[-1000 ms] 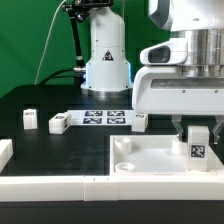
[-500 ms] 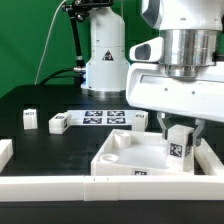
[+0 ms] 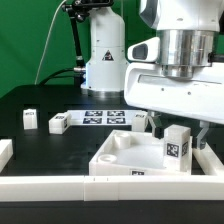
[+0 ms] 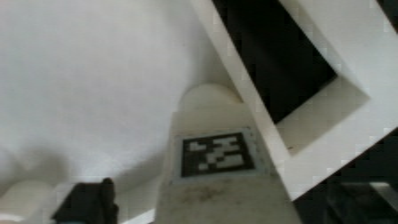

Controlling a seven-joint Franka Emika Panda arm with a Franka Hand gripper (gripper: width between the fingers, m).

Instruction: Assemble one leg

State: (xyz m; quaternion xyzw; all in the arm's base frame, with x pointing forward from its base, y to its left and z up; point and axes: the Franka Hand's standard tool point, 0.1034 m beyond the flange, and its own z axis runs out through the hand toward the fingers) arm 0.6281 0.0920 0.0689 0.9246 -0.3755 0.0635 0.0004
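Observation:
The leg [image 3: 178, 143], a small white post with a black-and-white tag, stands upright on the large white panel [image 3: 128, 150] near its corner on the exterior view's right. My gripper [image 3: 181, 133] hangs straight over it, open. One finger [image 3: 158, 124] is on each side of the post, with a gap to it. The wrist view looks down the leg [image 4: 222, 150], with its tag facing the camera and the panel [image 4: 89, 80] behind. Dark fingers [image 4: 98, 200] sit off both flanks of the leg, and the gripper [image 4: 228, 205] is not touching it.
Three more small white posts [image 3: 30, 119] [image 3: 58, 123] [image 3: 140, 121] stand around the marker board [image 3: 105, 117] on the black table. A white rail [image 3: 45, 186] runs along the front, with a white bracket [image 3: 5, 152] at the exterior view's left. The arm's base [image 3: 105, 60] stands behind.
The gripper turned with the leg, and the panel swung round under it. In the last half second the jaws spread apart and let go of the leg.

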